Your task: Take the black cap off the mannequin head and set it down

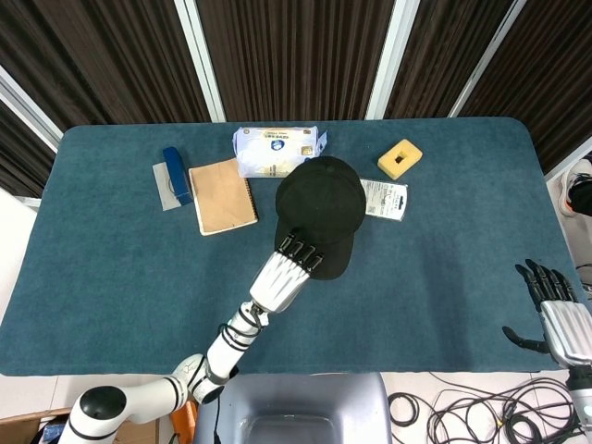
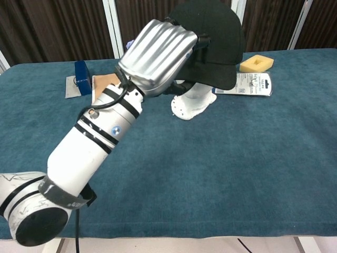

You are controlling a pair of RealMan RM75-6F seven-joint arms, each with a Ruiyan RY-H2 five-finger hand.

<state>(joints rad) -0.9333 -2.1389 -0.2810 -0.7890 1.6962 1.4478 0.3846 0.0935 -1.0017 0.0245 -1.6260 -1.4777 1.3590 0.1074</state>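
The black cap (image 1: 320, 208) (image 2: 221, 37) sits over the white mannequin head (image 2: 192, 103) near the table's middle, its brim pointing toward me. My left hand (image 1: 282, 276) (image 2: 158, 55) grips the brim, fingers over the top and thumb under it. The cap is still on the head, whose neck and base show below the brim in the chest view. My right hand (image 1: 558, 316) hangs off the table's right front corner, fingers spread, holding nothing.
On the blue table (image 1: 444, 277): a tan notebook (image 1: 222, 196), a blue item on a grey cloth (image 1: 174, 178), a wipes packet (image 1: 277, 150), a yellow sponge block (image 1: 400, 158) and a white label packet (image 1: 384, 199) beside the cap.
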